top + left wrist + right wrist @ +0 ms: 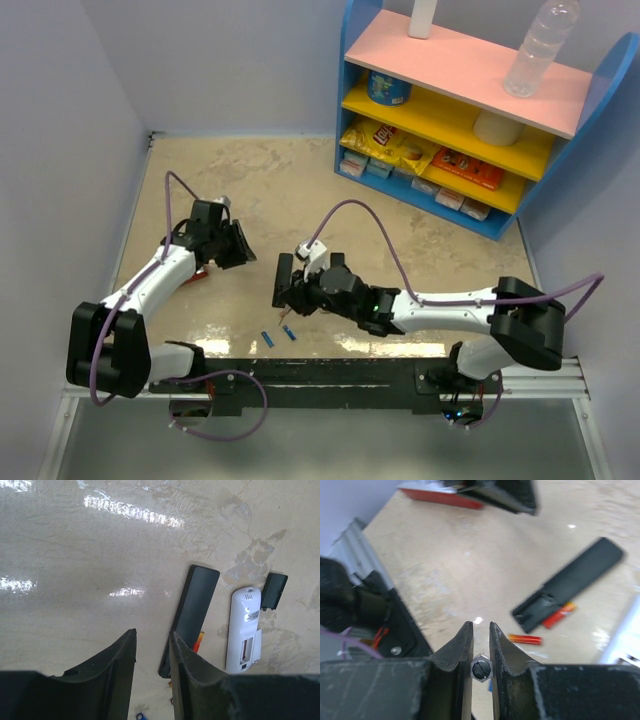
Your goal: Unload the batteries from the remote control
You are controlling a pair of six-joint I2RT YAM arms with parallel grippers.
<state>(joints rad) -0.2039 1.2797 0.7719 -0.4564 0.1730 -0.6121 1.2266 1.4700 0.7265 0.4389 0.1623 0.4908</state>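
Batteries: two blue cells [279, 336] on bench; orange-red one [524, 639] beside black remote [570, 584].
Left end effector [152, 647]: narrow gap, empty.
Right end effector [480, 637]: nearly closed, holding a small silver object.

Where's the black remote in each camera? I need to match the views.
Top external: black remote sits left of centre, on the near half of the table.
Left wrist: centre-right, lying lengthwise, left of the white remote.
Right wrist: upper right, lying diagonally.
Shared landmark: the orange-red battery at its open end, also in the right wrist view; not made out from above.
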